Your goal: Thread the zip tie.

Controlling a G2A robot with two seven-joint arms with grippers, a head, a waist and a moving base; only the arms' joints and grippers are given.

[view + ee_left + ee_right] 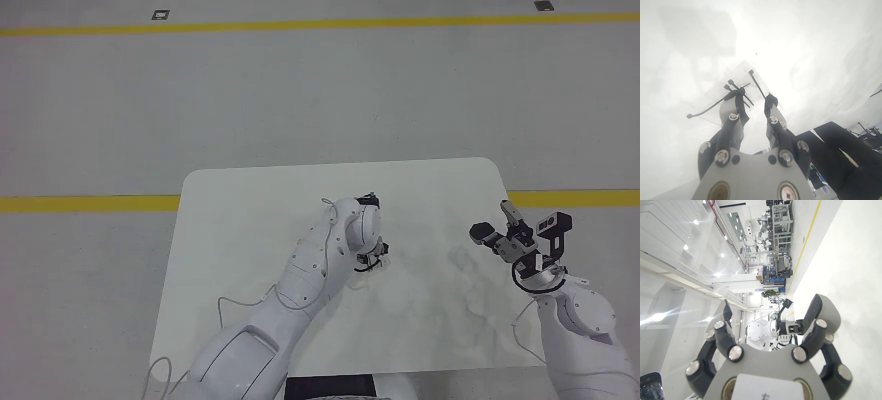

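Several black zip ties (733,87) lie crossed on a clear plastic sheet (743,69) on the white table (250,230). One single tie (756,83) lies apart from the bunch, and another trails off the sheet's edge (702,111). My left gripper (755,96) is open and down at the sheet. One of its fingertips (739,93) rests against the crossed ties, the other (771,99) by the single tie's tail. In the top view this gripper (369,262) is near the table's middle. My right gripper (497,226) is open and empty above the table's right edge, seen close up (772,309) with its fingers spread.
The right wrist view looks across at the left arm's wrist (789,329) over the table. Bare table surface (440,300) lies between the two arms. Yellow floor lines (90,203) run beside and beyond the table.
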